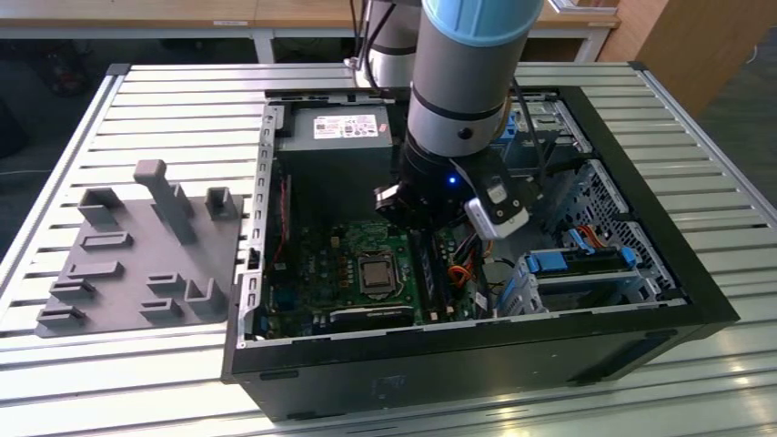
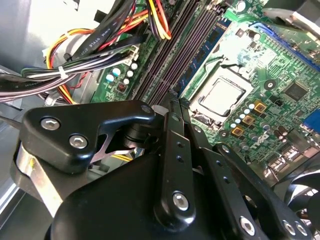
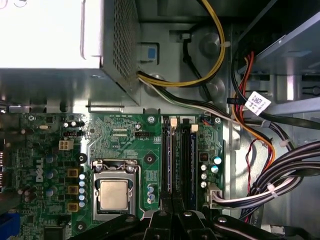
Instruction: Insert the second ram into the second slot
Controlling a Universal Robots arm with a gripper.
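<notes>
Ok, exterior view: grey robot arm (image 1: 468,82) reaching into open black computer case (image 1: 680,300), black gripper (image 1: 425,238) hanging over green motherboard (image 1: 322,273).
Second wrist view: fingers (image 2: 172,135) sitting nearly together, gap narrow.
First wrist view: thin blue memory stick (image 3: 172,160) standing in dark slot (image 3: 167,150) beside silver processor (image 3: 113,195), gripper hovering over its end.

memory stick (image 2: 202,52): thin, blue, with black chips along its face, standing on its long edge just beside the processor (image 2: 220,97).
slot (image 3: 167,150): long, dark, beside the processor, holding the stick.
seating: I cannot tell if it's fully down.
</notes>
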